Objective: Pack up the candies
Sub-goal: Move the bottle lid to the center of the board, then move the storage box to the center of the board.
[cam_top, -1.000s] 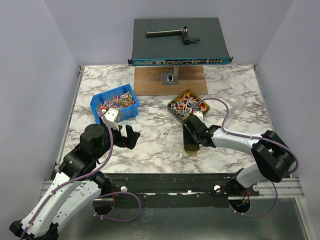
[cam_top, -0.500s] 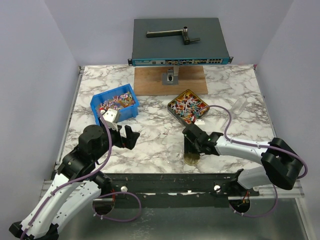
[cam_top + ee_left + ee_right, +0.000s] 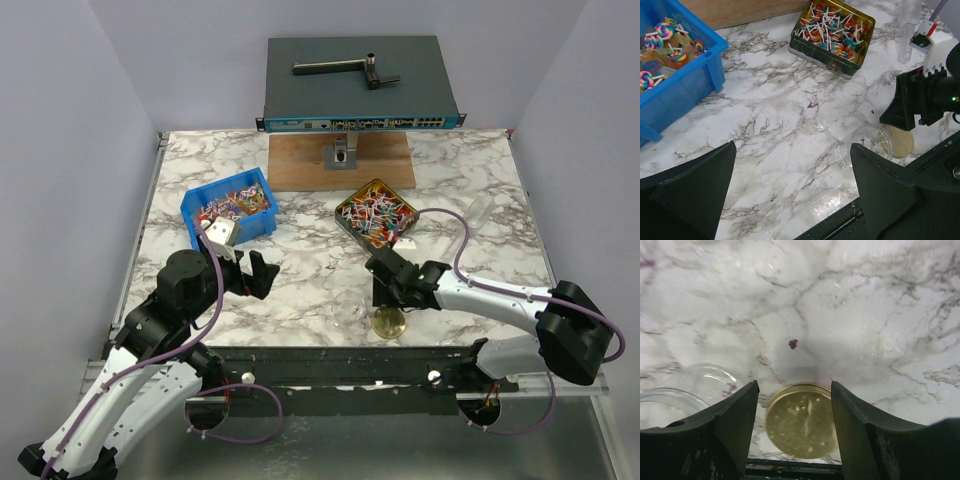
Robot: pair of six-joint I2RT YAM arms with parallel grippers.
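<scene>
Overhead: candies [image 3: 376, 215] heaped in a gold tin [image 3: 338, 212] and a blue bin [image 3: 252, 227] on the marble bench [image 3: 470, 190] | Left wrist: left jaws wide, empty; clear jar [image 3: 871, 142] nearby | Right wrist: right jaws parted, empty, over the gold lid [image 3: 801, 421] | Handling: light, slippery wrappers, probably best pinched by the stick.

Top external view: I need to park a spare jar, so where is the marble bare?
Bare marble lies between the blue bin and the candy tin, and in the far corner right of the wooden board. Crowded: the near edge, where clear jar, gold lid and right tool cluster.
</scene>
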